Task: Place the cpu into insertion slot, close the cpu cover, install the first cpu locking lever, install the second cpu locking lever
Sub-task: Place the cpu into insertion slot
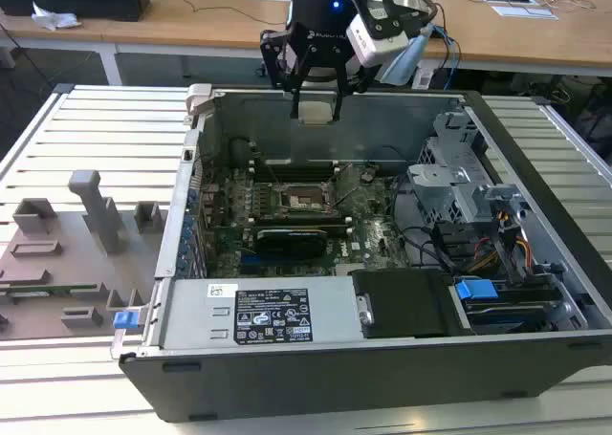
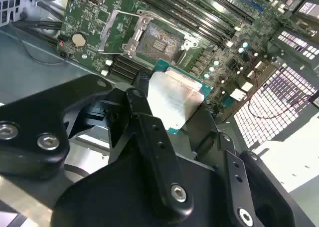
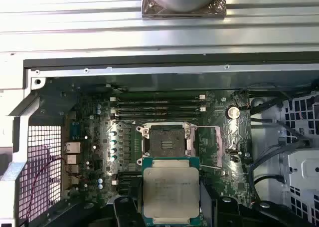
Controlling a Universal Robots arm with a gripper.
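The cpu (image 3: 171, 189) is pinched by two opposite edges between the fingers of the gripper (image 3: 171, 207), with its silvery top turned towards the wrist cameras. In the exterior view it is seen held high over the open computer case (image 1: 287, 358), well apart from the board below.

Beyond the chip, the insertion slot (image 3: 168, 140) is seen bare, its dark pin field exposed inside the metal rim. The cpu cover (image 2: 130, 43) appears swung open beside the slot, so the way down is judged free. Further on, the memory slots (image 3: 159, 105) are laid in a row across the motherboard (image 3: 89, 117).

Nothing of the task is yet completed: the chip is not seated and the cover is not closed.

Several faults can be expected from here. If the chip is lowered tilted or off-centre, one corner would be driven into the pin field and pins could be bent. If its orientation is not matched to the slot, it would be left riding on the rim. Since only thin edges are gripped, the chip could be let slip. The raised cover could also be struck by a finger.
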